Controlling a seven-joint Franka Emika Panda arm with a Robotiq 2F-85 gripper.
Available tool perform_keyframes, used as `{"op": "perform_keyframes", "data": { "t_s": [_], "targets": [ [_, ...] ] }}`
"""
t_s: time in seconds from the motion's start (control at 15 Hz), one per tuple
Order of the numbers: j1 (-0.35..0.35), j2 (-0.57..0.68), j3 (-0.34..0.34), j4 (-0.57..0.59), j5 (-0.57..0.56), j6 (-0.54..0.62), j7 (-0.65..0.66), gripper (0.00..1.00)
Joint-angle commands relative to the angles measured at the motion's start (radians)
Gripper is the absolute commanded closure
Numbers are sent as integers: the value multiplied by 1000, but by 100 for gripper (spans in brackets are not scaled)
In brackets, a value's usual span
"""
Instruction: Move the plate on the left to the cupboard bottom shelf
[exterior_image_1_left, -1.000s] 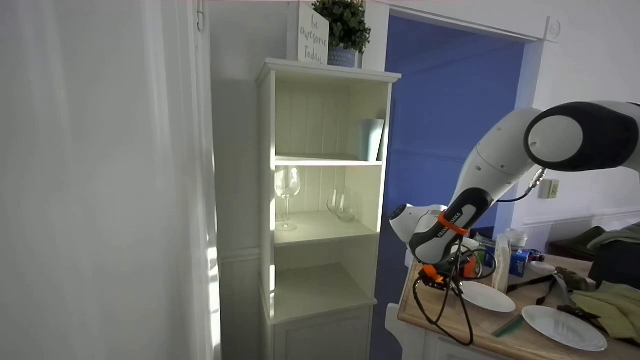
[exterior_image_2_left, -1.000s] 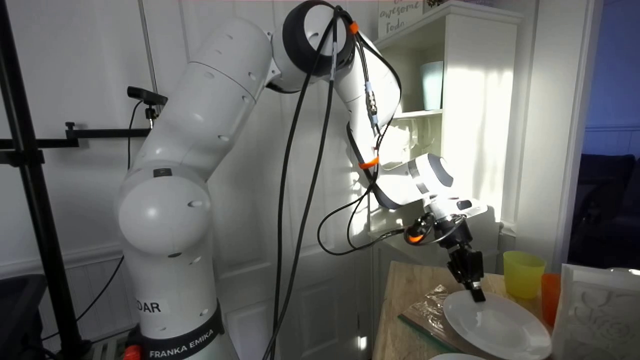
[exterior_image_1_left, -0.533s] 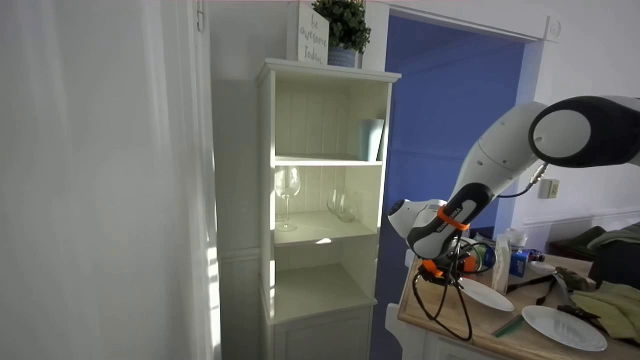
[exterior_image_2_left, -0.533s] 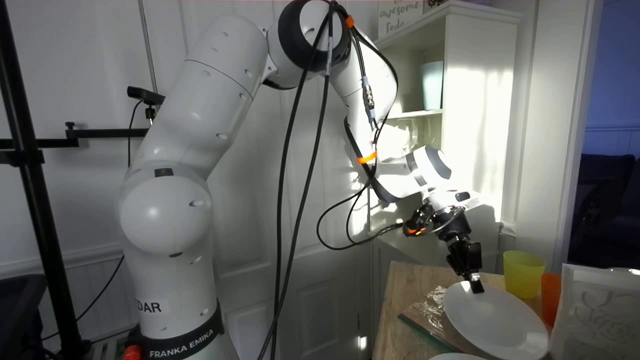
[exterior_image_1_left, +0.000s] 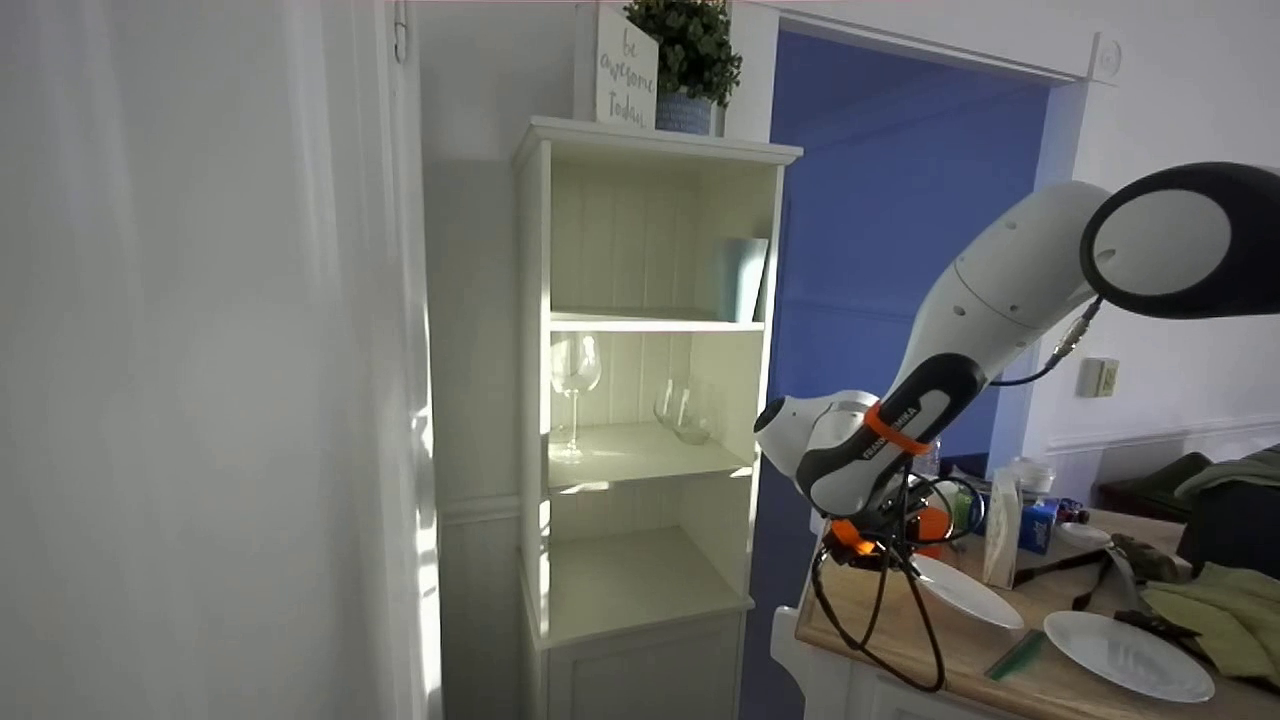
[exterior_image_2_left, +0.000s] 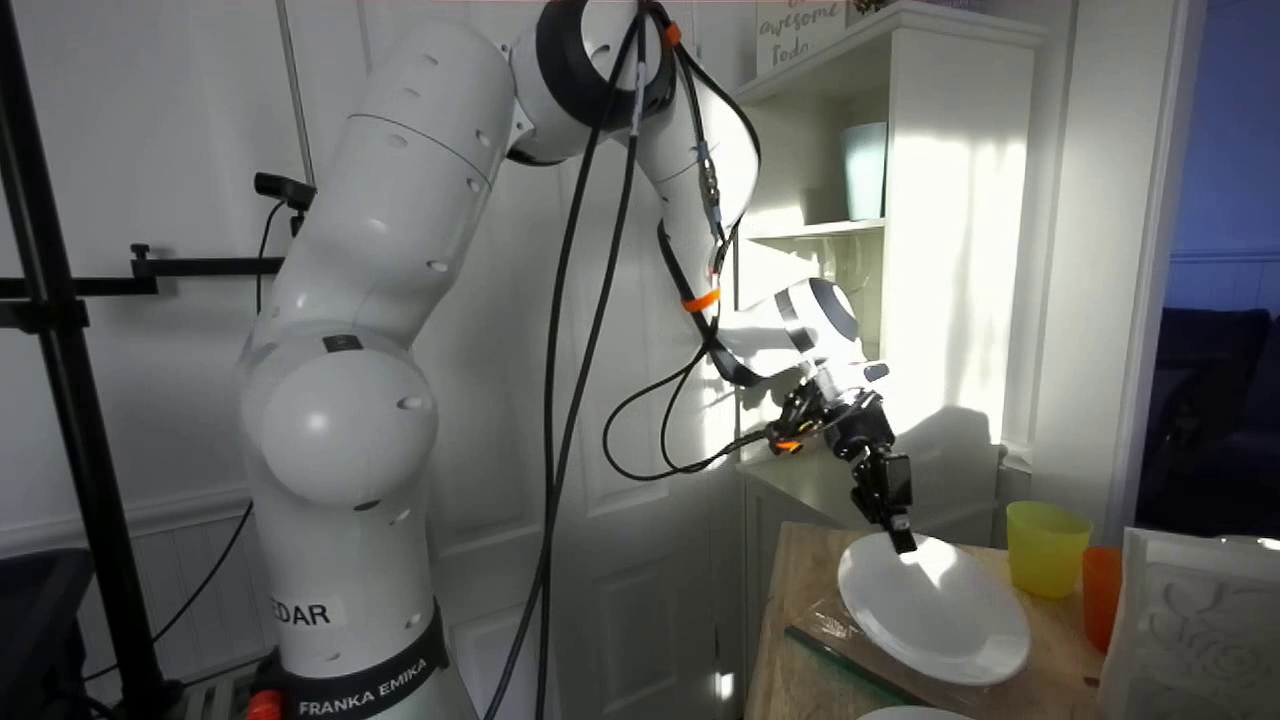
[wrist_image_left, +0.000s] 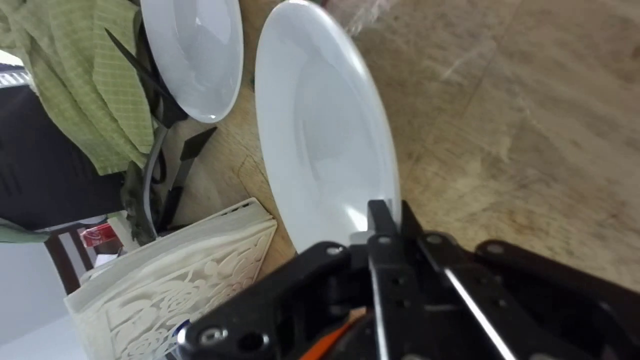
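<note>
The white round plate (exterior_image_2_left: 940, 610) is tilted, with its rim between the fingers of my gripper (exterior_image_2_left: 903, 540). In the wrist view both fingertips (wrist_image_left: 395, 215) pinch the plate's (wrist_image_left: 330, 130) edge. In an exterior view the plate (exterior_image_1_left: 965, 592) sits partly behind the hand and cables. It is raised at the gripped edge; whether its low edge touches the table I cannot tell. The cupboard bottom shelf (exterior_image_1_left: 635, 580) is a bare pale board left of the arm, under a shelf with glasses. The other white plate (exterior_image_1_left: 1130, 655) lies on the table; it also shows in the wrist view (wrist_image_left: 197, 55).
Glasses (exterior_image_1_left: 575, 375) stand on the middle shelf, a light blue cup (exterior_image_1_left: 742, 280) on the upper one. A yellow cup (exterior_image_2_left: 1046, 550), orange cup (exterior_image_2_left: 1100, 598) and white carved holder (exterior_image_2_left: 1190, 620) stand near the held plate. Dark utensils (wrist_image_left: 185, 170) and a green cloth (wrist_image_left: 85, 85) lie beyond.
My gripper has risen slightly and moved toward the cupboard side, carrying the plate with it. The plate's gripped edge is higher, and more of the table shows beside it.
</note>
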Motion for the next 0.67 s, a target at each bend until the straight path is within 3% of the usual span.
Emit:
{"op": "perform_keyframes", "data": {
  "t_s": [0.0,0.2,0.6],
  "targets": [
    [61,-83,21,-85,-32,-93,79,99],
    [111,-110,54,-112,-89,-179,113,99],
    [203,-110,188,-152,-225,-315,79,99]
  ]
}}
